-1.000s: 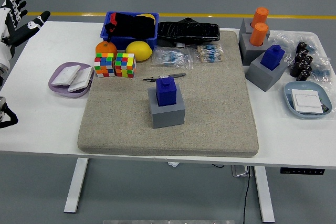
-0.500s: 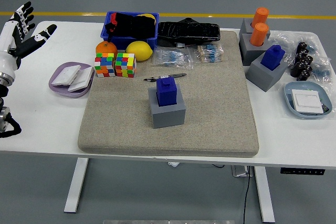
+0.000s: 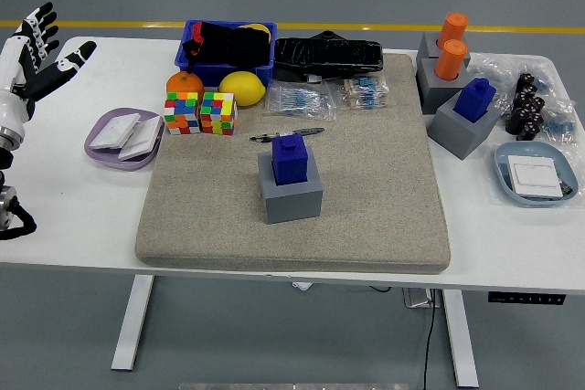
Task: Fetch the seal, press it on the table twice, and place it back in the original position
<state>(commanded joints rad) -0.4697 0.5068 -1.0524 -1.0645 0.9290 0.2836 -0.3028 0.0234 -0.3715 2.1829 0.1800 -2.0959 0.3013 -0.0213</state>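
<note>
A blue seal (image 3: 292, 158) stands upright in a grey holder (image 3: 291, 194) in the middle of the beige mat (image 3: 384, 198). A second blue seal (image 3: 475, 98) sits in another grey holder (image 3: 462, 127) at the mat's right edge. Behind it, two orange seals (image 3: 451, 47) stand in two more holders. My left hand (image 3: 47, 46) hovers over the table's far left corner with its fingers spread and empty, well away from the central seal. The right arm is out of sight.
Behind the seal lie a pen (image 3: 288, 134), two colour cubes (image 3: 200, 112), an orange (image 3: 184, 84), a lemon (image 3: 241, 89), a blue bin (image 3: 228, 50) and a black bag (image 3: 327, 55). A purple dish (image 3: 122, 139) sits left, a blue dish (image 3: 533, 173) right.
My left hand has come a little rightwards and lower at the table's far left corner, fingers still spread. Nothing on the table has moved.
</note>
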